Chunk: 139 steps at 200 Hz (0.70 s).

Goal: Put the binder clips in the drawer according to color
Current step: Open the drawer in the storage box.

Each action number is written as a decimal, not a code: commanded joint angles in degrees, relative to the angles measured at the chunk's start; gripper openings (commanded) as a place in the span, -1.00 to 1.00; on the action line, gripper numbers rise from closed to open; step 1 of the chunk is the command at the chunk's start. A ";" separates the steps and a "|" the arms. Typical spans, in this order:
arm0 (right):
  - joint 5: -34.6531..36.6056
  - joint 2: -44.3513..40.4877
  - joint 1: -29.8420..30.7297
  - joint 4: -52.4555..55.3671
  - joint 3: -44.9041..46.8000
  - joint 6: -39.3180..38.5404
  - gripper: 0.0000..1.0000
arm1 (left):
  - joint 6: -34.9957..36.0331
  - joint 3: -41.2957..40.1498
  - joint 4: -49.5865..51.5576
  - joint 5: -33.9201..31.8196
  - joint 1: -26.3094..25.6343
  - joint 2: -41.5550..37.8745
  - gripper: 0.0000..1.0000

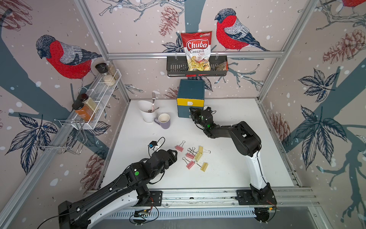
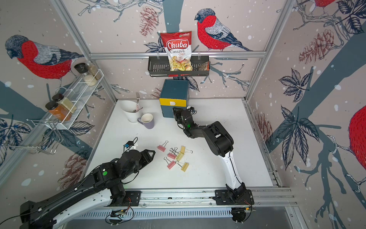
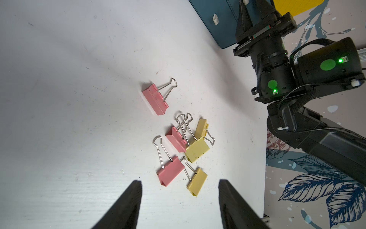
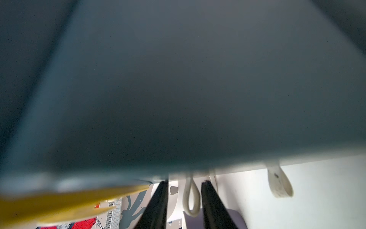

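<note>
Six binder clips lie on the white bench point(image 1: 227, 174), well out in front of the drawer chest point(image 1: 191, 89). Three are pink and three are yellow. One pink clip point(image 1: 179, 148) sits a little apart from the other five, which are bunched close together.

There is one chest, with a yellow top front point(image 1: 196, 102) above teal fronts.

In both top views the right arm reaches the teal front just under the yellow one, but its wrist hides the tips. The right wrist view shows the right fingers point(image 4: 158, 202). They stand narrowly apart on either side of a white loop pull point(image 4: 191, 198), and I cannot tell whether they pinch it. A second loop pull point(image 4: 280, 184) hangs beside it.

The left wrist view shows the clips' wire handles clearly. It also shows the left fingers point(image 3: 130, 202) spread wide with nothing between them. They are on the far side of the clips from the chest.
</note>
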<state>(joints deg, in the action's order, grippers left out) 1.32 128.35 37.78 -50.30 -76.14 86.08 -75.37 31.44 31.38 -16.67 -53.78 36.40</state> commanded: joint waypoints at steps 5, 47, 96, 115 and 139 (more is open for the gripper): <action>1.68 0.65 0.17 -2.72 -0.28 1.89 -0.55 | -0.38 -0.08 1.07 -0.46 0.17 -0.54 0.30; 2.51 0.20 0.26 -2.69 0.51 2.33 -0.99 | -0.47 -0.11 1.08 -0.22 0.17 -0.37 0.28; 6.09 -6.22 3.49 -5.40 9.47 3.28 -1.00 | -0.32 -0.51 -0.78 -0.28 0.16 1.71 0.29; 7.96 -8.89 5.50 -7.13 13.47 4.39 -1.00 | 0.06 -0.11 -1.29 -0.52 0.17 2.92 0.29; 11.04 -11.90 8.05 -8.05 18.01 5.68 -1.00 | 0.24 0.18 -1.32 -0.91 0.17 3.39 0.30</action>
<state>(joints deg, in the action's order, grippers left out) 8.25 119.13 43.97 -53.91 -61.41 90.11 -76.03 30.92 31.83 -16.67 -53.78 39.44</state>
